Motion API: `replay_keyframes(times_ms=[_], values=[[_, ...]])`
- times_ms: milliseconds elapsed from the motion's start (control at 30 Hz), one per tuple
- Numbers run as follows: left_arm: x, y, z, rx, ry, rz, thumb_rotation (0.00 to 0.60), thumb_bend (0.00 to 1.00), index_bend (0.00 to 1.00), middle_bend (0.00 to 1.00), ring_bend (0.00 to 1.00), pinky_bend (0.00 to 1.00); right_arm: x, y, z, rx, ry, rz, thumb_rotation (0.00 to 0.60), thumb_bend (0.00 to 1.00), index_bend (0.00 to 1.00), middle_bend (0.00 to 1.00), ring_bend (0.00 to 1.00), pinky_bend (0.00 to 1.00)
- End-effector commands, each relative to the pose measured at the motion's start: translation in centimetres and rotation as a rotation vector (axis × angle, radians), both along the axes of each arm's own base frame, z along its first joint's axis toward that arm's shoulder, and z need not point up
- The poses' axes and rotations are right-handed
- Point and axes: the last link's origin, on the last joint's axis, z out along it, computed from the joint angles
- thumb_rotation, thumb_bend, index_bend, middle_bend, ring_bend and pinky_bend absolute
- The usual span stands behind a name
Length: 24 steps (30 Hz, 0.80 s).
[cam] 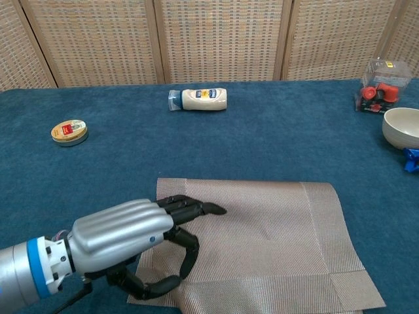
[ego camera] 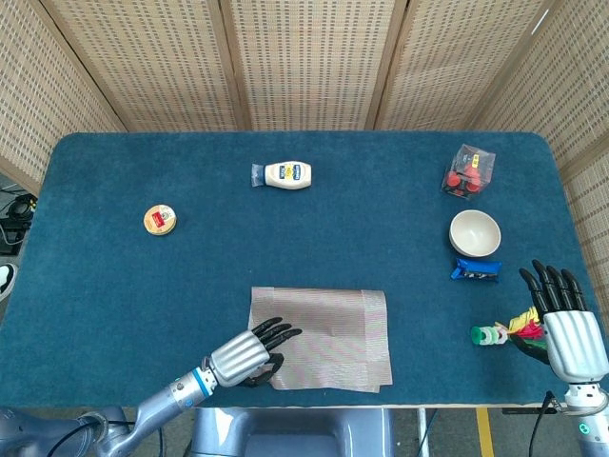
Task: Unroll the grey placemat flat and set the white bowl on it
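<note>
Resting on the near left corner of the grey placemat (cam: 262,248), left hand (cam: 124,239) with fingers (cam: 196,208) stretched out over the weave and thumb curled below, pinching the mat. Probably there to lift the corner and open the mat out. Looks still folded over on the blue table (ego camera: 114,286), close to the near edge, turned a little crooked.

Waiting far off to the right, white bowl (ego camera: 475,232), sitting upright and not on the placemat yet. Just beside it toward the near edge, small blue packet (ego camera: 476,270). Further back, clear box with red things (ego camera: 467,171).

Hovering near the right front corner, right hand (ego camera: 567,328), fingers spread and pointing away, gripping nothing. Well placed to reach forward for the bowl, most likely. Right next to it, some colourful clips (ego camera: 506,330), so careful not to bump them.

Lying further back on the table, squeeze bottle (ego camera: 284,175) on its side and round tin (ego camera: 159,220), both well away from the placemat and not needed.
</note>
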Motion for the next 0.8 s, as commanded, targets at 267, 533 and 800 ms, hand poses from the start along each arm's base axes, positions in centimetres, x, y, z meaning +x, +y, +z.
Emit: replay_keyframes(times_ms=[267,533,800], values=[[5.5,6.7,3.6,0.008,-0.178,0.270,0.600,0.68,0.83,0.00,0.00,0.00,0.1,0.1,0.1,-0.002,0.002,0.006,0.600,0.00,0.09,0.00,0.00,0.00],[5.2,12.6,6.9,0.139,-0.228,0.423,0.600,0.68,0.84,0.00,0.00,0.00,0.2,0.2,-0.2,0.008,0.006,0.007,0.600,0.00,0.09,0.00,0.00,0.00],[1.1,18.1,9.8,0.279,-0.284,0.623,0.600,0.70,0.85,0.00,0.00,0.00,0.3,0.2,-0.3,0.008,0.011,0.008,0.600,0.00,0.09,0.00,0.00,0.00]])
